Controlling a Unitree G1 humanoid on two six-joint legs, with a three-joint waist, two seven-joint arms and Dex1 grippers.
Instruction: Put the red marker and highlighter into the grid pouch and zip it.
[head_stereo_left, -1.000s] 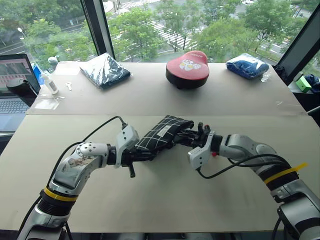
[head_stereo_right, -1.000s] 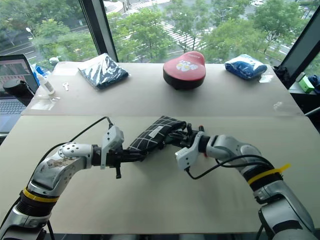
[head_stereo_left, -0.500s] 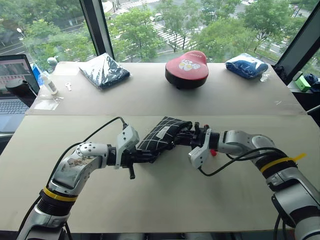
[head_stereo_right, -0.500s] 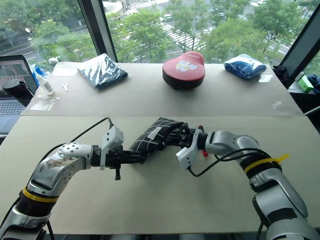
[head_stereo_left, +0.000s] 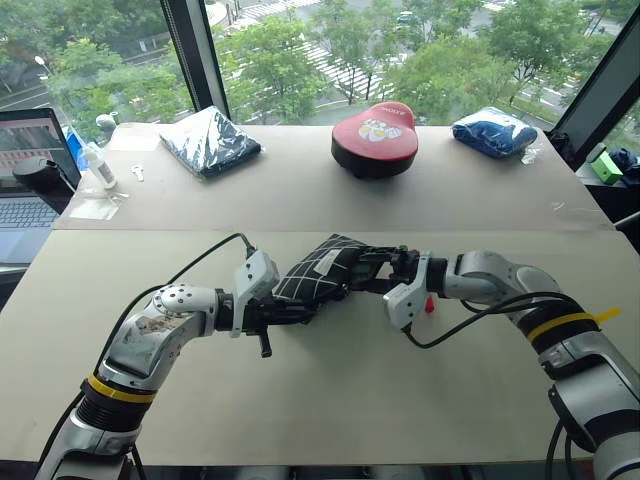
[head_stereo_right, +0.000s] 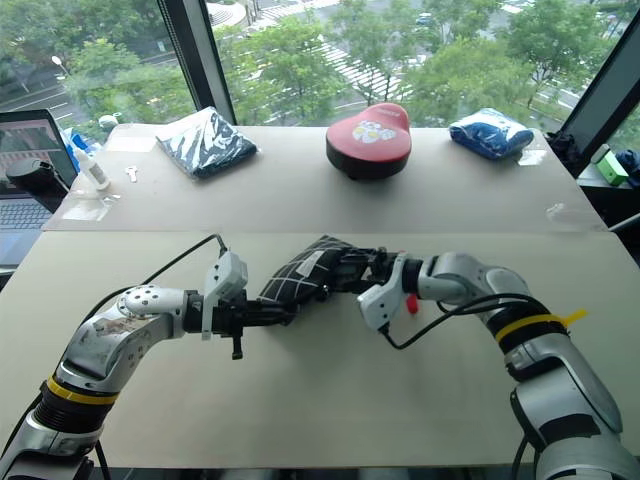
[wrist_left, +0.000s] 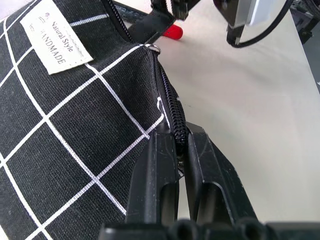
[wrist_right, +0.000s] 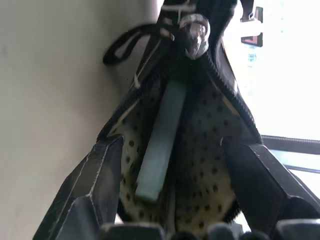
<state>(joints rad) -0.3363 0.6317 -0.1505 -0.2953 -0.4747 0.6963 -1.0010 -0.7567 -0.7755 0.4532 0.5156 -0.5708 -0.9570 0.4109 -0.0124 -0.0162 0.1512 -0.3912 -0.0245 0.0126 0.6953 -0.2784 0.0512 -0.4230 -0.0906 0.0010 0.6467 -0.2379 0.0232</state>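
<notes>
Right gripper (wrist_right: 170, 200) is spreading its fingers wide after being half closed a second ago, letting go at the mouth of the grid pouch (head_stereo_left: 318, 272).

Highlighter (wrist_right: 160, 137) is now lying inside the pouch's dotted lining, so one item looks delivered. Left gripper (wrist_left: 181, 150) is pinching the pouch's zipper edge, fingers pressed together, holding it lifted near the middle of the table (head_stereo_left: 330, 400). What is probably the red marker (wrist_left: 172, 32) is peeking out on the tabletop just beside the pouch, so it is waiting its turn before zipping.
</notes>
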